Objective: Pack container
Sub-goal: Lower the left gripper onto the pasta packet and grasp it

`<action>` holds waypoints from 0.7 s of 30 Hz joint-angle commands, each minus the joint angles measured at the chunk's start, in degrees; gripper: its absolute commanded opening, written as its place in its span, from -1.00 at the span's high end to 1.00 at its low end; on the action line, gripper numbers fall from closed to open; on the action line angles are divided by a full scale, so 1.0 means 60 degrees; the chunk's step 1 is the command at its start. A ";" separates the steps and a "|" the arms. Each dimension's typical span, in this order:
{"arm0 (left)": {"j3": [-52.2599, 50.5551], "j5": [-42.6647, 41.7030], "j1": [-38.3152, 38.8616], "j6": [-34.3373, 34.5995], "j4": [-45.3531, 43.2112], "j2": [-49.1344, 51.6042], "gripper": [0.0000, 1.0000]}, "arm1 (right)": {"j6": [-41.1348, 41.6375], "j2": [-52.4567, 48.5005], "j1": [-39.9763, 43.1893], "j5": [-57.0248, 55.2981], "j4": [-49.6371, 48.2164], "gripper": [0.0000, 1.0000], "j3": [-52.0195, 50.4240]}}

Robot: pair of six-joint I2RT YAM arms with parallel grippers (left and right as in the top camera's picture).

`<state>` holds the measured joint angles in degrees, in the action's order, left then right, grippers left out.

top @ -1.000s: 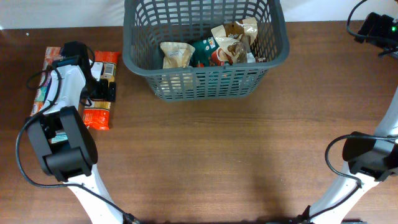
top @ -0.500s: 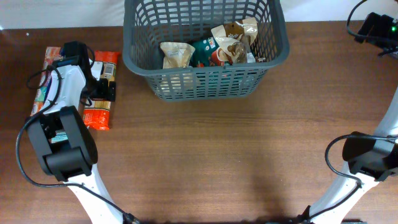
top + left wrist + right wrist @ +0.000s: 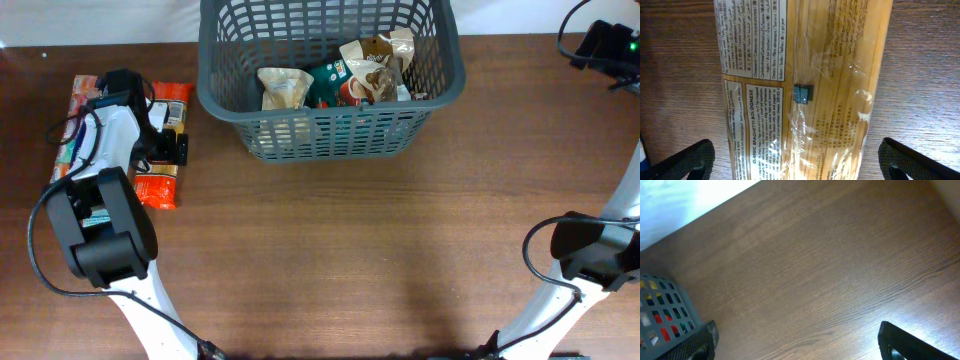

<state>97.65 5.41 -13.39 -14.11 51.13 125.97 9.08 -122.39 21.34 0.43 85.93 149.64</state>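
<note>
Left gripper [image 3: 797, 161], fingers spread, over spaghetti pack [image 3: 805, 75] near left edge; right gripper [image 3: 797, 341] released, far right corner; container [image 3: 330, 138] far edge.

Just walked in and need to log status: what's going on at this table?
A two-arm robot is packing the grey basket, where several snack bags already lie. The left pincer is open, hanging over a spaghetti pack that lies flat on the table left of the basket, not yet gripped. Another colourful pack lies beside it. The right pincer is open over bare table near the basket, holding nothing.
</note>
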 commanded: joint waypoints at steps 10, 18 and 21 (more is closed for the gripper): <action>0.0106 -0.0036 -0.0026 -0.0117 0.0062 0.0459 -0.99 | 0.0069 0.0120 0.0011 -0.0084 0.0004 -0.98 0.0033; 0.0106 -0.0044 -0.0026 -0.0113 0.0164 0.0739 -0.98 | 0.0069 0.0120 0.0011 -0.0084 0.0004 -0.98 0.0033; 0.0106 -0.0044 -0.0026 -0.0117 0.0164 0.0739 -0.99 | 0.0069 0.0120 0.0011 -0.0084 0.0004 -0.98 0.0033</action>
<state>97.95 4.99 -13.41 -14.09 51.79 128.49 9.06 -122.39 21.34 0.43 85.95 149.64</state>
